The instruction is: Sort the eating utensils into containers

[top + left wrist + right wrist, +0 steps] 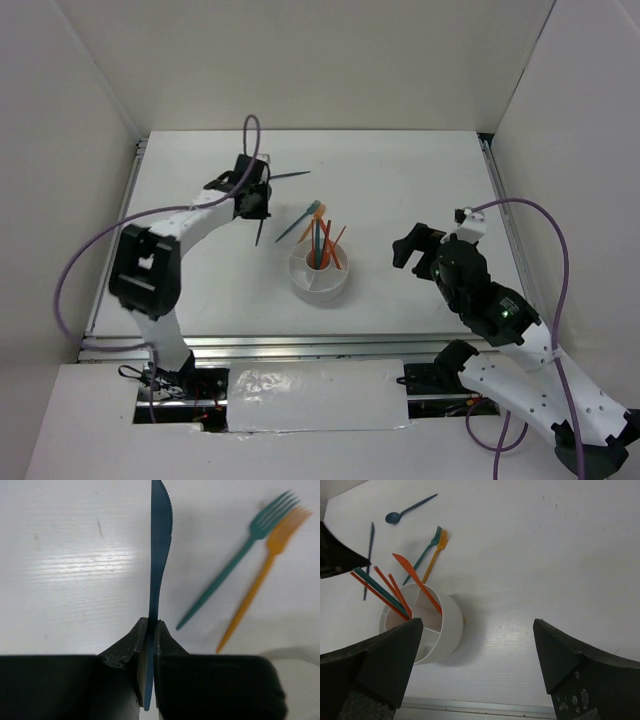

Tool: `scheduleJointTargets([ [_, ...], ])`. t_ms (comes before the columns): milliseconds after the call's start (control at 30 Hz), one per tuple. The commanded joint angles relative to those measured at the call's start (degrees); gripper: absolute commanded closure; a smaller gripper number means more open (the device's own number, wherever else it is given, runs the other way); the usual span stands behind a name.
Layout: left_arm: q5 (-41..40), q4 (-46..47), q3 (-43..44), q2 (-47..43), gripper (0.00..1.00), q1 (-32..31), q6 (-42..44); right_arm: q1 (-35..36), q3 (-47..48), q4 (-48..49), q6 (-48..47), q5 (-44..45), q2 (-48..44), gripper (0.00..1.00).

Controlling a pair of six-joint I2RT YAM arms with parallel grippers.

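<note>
Teal knife [160, 555] is pinched in the left hand [151, 626] at ten o'clock of the white holder [322, 288], so next it likely needs carrying toward four o'clock into a compartment; right hand [416, 251] wide, empty

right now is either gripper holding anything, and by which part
The left gripper pinches the dark teal knife by its handle, with the serrated blade pointing away from the wrist. The right gripper is open and holds nothing.
</note>
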Motion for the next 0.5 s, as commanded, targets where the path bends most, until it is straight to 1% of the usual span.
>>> scheduleJointTargets([
  [0, 5.12, 11.78, -5.04, -14.75, 1.0, 1.72, 1.63, 0.52, 0.83, -0.05, 0.22, 1.26, -1.44, 0.0],
  [33, 7.74, 14.0, -8.45, -19.48, 1.0, 1.73, 2.51, 0.52, 0.83, -0.05, 0.31, 1.26, -1.45, 0.0],
  [67, 9.94, 16.11, -10.14, -21.61, 1.0, 1.81, 2.69, 0.52, 0.65, 0.12, 0.4, 1.35, -1.36, 0.0],
  [100, 11.88, 21.18, -12.07, -25.29, 1.0, 1.82, 2.86, 0.61, 0.57, 0.3, 0.49, 0.83, -1.27, 0.0],
  [133, 16.25, 24.53, -15.75, -26.89, 1.0, 1.9, 3.56, 0.61, 0.65, 0.21, 0.49, 0.56, -1.1, 0.0],
  [200, 19.96, 30.51, -19.63, -29.53, 1.0, 1.64, 2.87, 0.7, 0.74, 0.48, 0.66, 0.56, -0.66, 0.0],
  [233, 22.51, 36.98, -23.04, -31.72, 1.0, 1.55, 1.65, 0.7, 0.83, 0.48, 0.58, 0.3, -0.66, 0.0],
  [300, 23.58, 43.34, -27.97, -33.93, 1.0, 1.2, -0.29, 0.78, 1.0, 0.3, 0.66, 0.47, -0.74, 0.0],
  [333, 24.02, 49.55, -29.74, -34.11, 1.0, 1.2, -2.47, 0.79, 1.0, 0.13, 0.66, 0.47, -0.83, 0.0],
  [367, 24.29, 52.4, -30.98, -34.29, 1.0, 1.03, -3.54, 0.79, 1.18, -0.14, 0.58, 0.56, -1.09, 0.0],
  [433, 25.08, 58.8, -33.35, -33.59, 1.0, 0.94, -3.47, 0.79, 1.27, -0.49, 0.49, 0.91, -1.53, 0.0],
  [467, 26.74, 61.37, -34.23, -33.41, 1.0, 0.76, -3.11, 0.87, 1.27, -0.84, 0.66, 1.08, -1.97, 0.0],
])
